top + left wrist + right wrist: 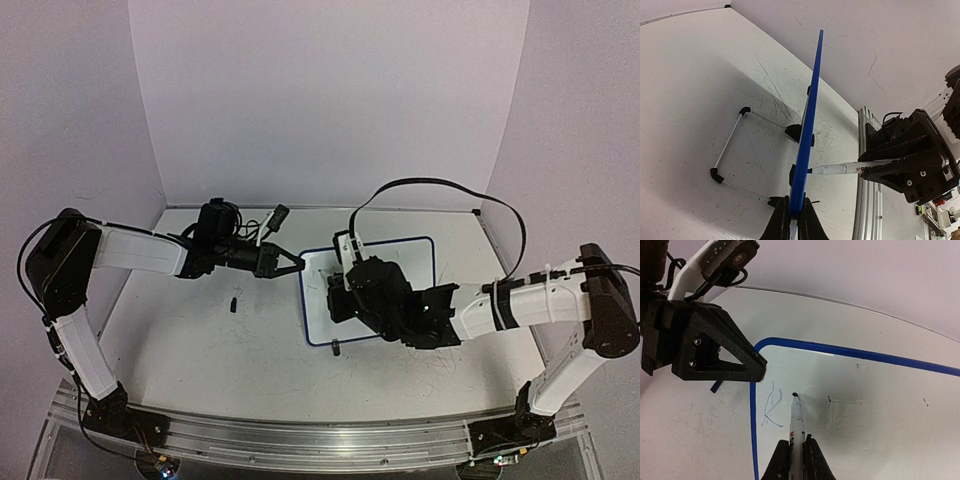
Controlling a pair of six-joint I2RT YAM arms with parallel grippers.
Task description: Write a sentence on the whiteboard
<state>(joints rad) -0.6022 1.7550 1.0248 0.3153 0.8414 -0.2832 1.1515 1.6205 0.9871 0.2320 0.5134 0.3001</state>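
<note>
The whiteboard [415,262] lies mid-table, white with a thin blue frame. My left gripper [295,265] is shut on its left edge; in the left wrist view the frame [810,110] runs edge-on up from between my shut jaws [794,220]. My right gripper [345,290] is over the board's left half, shut on a white marker [797,420]. The marker's dark tip [794,395] is at the board surface [880,405]. Of the sentence, only a few faint thin strokes [771,407], like a K, show near the left frame. The marker also shows in the left wrist view [850,168].
A small black object [232,301] lies on the table left of the board. A black clip foot [335,348] sits at the board's near edge. A wire stand [727,145] juts from the board's side. White walls close in the left, back and right. A metal rail [867,200] runs along the front.
</note>
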